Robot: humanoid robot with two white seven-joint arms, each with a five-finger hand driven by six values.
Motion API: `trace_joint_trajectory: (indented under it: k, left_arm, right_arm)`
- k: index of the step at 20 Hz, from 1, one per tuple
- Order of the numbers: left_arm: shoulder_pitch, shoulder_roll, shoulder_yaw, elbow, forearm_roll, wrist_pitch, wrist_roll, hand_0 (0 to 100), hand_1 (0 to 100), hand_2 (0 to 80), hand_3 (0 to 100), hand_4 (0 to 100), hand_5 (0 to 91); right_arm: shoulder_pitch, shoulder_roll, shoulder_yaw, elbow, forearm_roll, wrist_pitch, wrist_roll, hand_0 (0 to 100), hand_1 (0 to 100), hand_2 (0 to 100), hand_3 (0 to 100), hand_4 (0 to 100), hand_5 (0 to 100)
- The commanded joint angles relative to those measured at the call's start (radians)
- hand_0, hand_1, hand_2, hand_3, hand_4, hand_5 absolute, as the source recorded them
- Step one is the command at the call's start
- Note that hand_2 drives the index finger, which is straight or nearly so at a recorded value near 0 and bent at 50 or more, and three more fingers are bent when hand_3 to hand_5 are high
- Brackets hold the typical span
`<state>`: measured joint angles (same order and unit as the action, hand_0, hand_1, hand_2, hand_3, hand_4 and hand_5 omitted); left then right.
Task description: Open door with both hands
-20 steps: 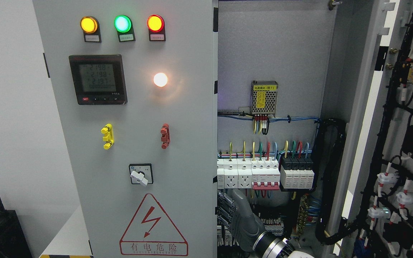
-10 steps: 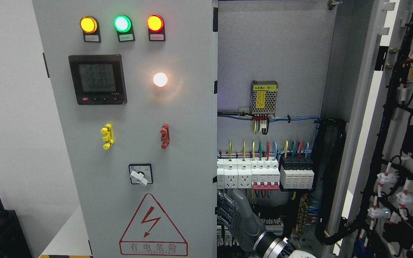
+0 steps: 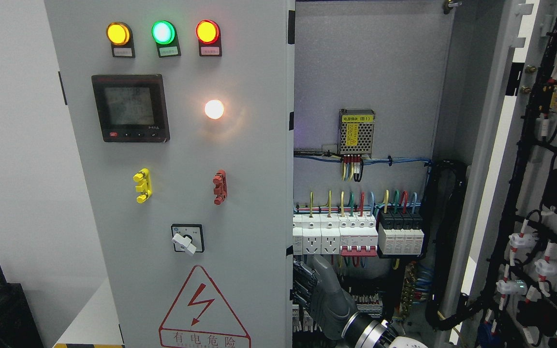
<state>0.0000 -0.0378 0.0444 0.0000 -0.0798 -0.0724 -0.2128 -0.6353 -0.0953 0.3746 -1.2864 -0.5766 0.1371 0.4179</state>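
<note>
White wall behind, right hand (image 3: 318,295) fingers hooked round left door (image 3: 182,169) edge, fingertips hidden, wrist cropped.

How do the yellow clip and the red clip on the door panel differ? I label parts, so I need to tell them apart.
The yellow clip is bright yellow; the red clip is dull brick red. The yellow clip sits at the left, below the meter; the red clip sits further right, below the glowing white lamp. Both stand upright at about the same height on the grey door, and have a similar knobbed shape.
</note>
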Motion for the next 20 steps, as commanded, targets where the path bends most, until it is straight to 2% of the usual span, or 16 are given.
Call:
trace_joint_trajectory:
  k: [1, 3, 4, 9, 15, 20]
  left_arm:
    - [0.029, -0.001, 0.0, -0.032, 0.0, 0.0, 0.0, 0, 0, 0.0, 0, 4, 0.0]
    - [0.029, 0.001, 0.0, -0.032, 0.0, 0.0, 0.0, 0, 0, 0.0, 0, 4, 0.0]
    - [0.029, -0.001, 0.0, -0.032, 0.0, 0.0, 0.0, 0, 0, 0.0, 0, 4, 0.0]
    - [0.029, -0.001, 0.0, -0.032, 0.0, 0.0, 0.0, 0, 0, 0.0, 0, 4, 0.0]
    - [0.029, 0.001, 0.0, -0.032, 0.0, 0.0, 0.0, 0, 0, 0.0, 0, 4, 0.0]
    - [0.029, -0.001, 0.0, -0.032, 0.0, 0.0, 0.0, 0, 0, 0.0, 0, 4, 0.0]
  right_arm:
    - [-0.001, -0.003, 0.0, -0.005, -0.006, -0.001, 0.001, 0, 0, 0, 0, 0, 0]
    - [0.0, -0.003, 0.0, -0.007, -0.006, -0.001, 0.044, 0, 0, 0, 0, 0, 0]
    - [0.003, -0.003, 0.0, -0.007, -0.006, -0.001, 0.05, 0, 0, 0, 0, 0, 0]
    - [0.009, -0.003, 0.001, -0.028, -0.023, -0.001, 0.056, 0, 0, 0, 0, 0, 0]
    - [0.011, 0.0, 0.024, -0.044, -0.043, -0.002, 0.056, 0, 0, 0, 0, 0, 0]
    - [0.014, 0.003, 0.049, -0.053, -0.045, -0.004, 0.071, 0, 0, 0, 0, 0, 0]
